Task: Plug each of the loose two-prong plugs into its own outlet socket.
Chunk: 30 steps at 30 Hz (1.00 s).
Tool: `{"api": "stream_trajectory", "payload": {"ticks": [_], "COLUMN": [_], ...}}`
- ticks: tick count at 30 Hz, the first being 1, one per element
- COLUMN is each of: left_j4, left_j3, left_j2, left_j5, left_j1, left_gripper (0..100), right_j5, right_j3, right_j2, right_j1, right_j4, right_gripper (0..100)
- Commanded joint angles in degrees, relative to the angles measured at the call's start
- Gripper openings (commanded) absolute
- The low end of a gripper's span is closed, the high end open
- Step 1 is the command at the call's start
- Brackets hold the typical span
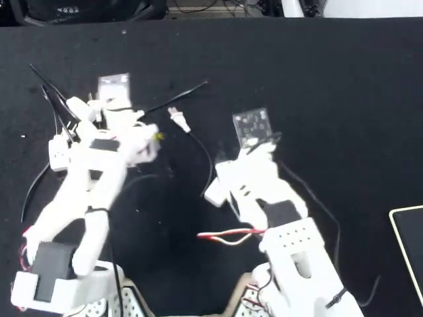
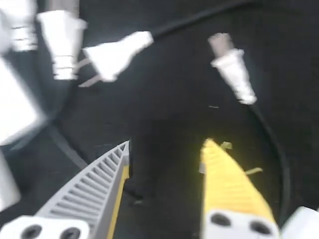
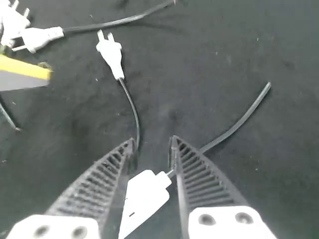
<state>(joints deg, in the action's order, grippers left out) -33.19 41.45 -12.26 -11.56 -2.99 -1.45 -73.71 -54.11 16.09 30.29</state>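
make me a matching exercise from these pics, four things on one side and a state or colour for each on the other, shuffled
Things
1. left claw
2. right claw
3. plug lying ahead of the right claw
4. table

States or colours
a. loose on the table, both prongs bare
b. about half open, nothing between its fingers
c. black
d. only slightly open, holding nothing

Pairs: 1-b, 2-d, 3-a, 4-c
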Motion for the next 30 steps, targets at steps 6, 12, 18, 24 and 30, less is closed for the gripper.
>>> {"api": "stream_trajectory", "payload": {"ticks": [6, 12, 18, 24, 30], "left_j4": [0.88, 0.79, 0.09, -3.87, -9.49], "left_j3": [-14.90, -24.13, -24.22, -24.04, -24.22], "left_j2": [14.42, 26.11, 28.04, 28.57, 28.04], "left_j5": [-9.49, -17.23, -17.85, -17.76, -17.67], "left_j1": [-10.95, -12.79, -12.44, -10.07, -8.84], "left_gripper": [31, 31, 31, 21, 12], "right_j5": [-0.79, -0.35, -0.35, -0.35, -0.35], "right_j3": [-2.95, -4.09, -4.09, -4.00, -4.09], "right_j2": [0.31, 0.22, 0.22, 0.22, 0.22], "right_j1": [-12.84, -13.27, -13.19, -13.10, -13.10], "right_j4": [-9.23, -9.93, -9.93, -9.58, -9.58], "right_gripper": [11.4, 11.4, 11.4, 11.4, 11.4]}}
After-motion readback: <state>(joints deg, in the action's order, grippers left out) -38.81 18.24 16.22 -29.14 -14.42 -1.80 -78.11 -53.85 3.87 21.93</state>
